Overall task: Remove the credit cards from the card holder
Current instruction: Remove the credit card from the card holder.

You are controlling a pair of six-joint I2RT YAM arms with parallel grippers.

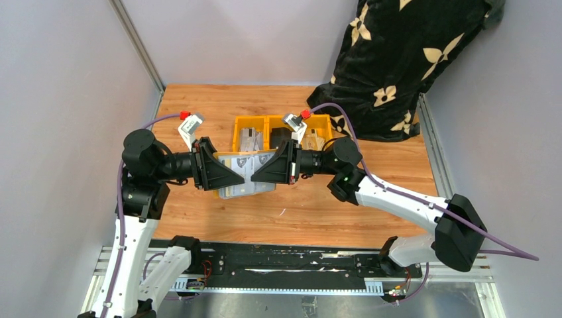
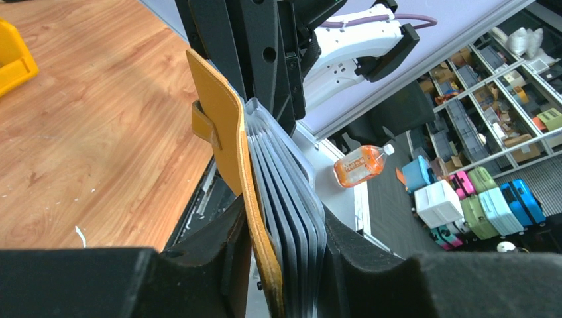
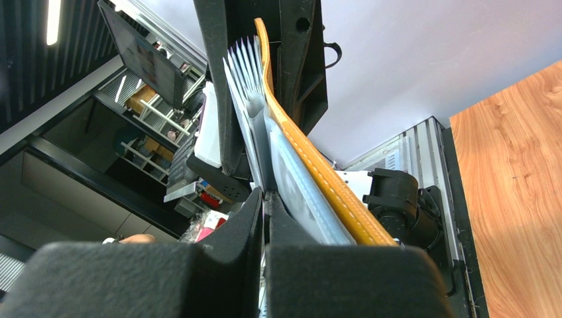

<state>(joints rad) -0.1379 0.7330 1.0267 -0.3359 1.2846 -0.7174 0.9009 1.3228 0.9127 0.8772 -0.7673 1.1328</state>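
Note:
The mustard-tan card holder (image 1: 246, 173) hangs in the air between my two grippers, above the wooden table. My left gripper (image 1: 237, 177) is shut on it. In the left wrist view its jaws (image 2: 285, 265) clamp the tan cover (image 2: 219, 126) together with a stack of grey credit cards (image 2: 291, 218) and pockets. My right gripper (image 1: 258, 176) meets the holder from the other side. In the right wrist view its fingers (image 3: 264, 212) are pressed together, and one thin grey card from the fanned stack (image 3: 242, 73) runs into the slit between them. The tan cover (image 3: 311, 165) passes beside that finger.
Yellow bins (image 1: 281, 129) holding small items stand just behind the grippers, and one bin corner shows in the left wrist view (image 2: 13, 59). A black floral cloth (image 1: 397, 59) covers the back right. A black rail (image 1: 285, 262) runs along the near table edge.

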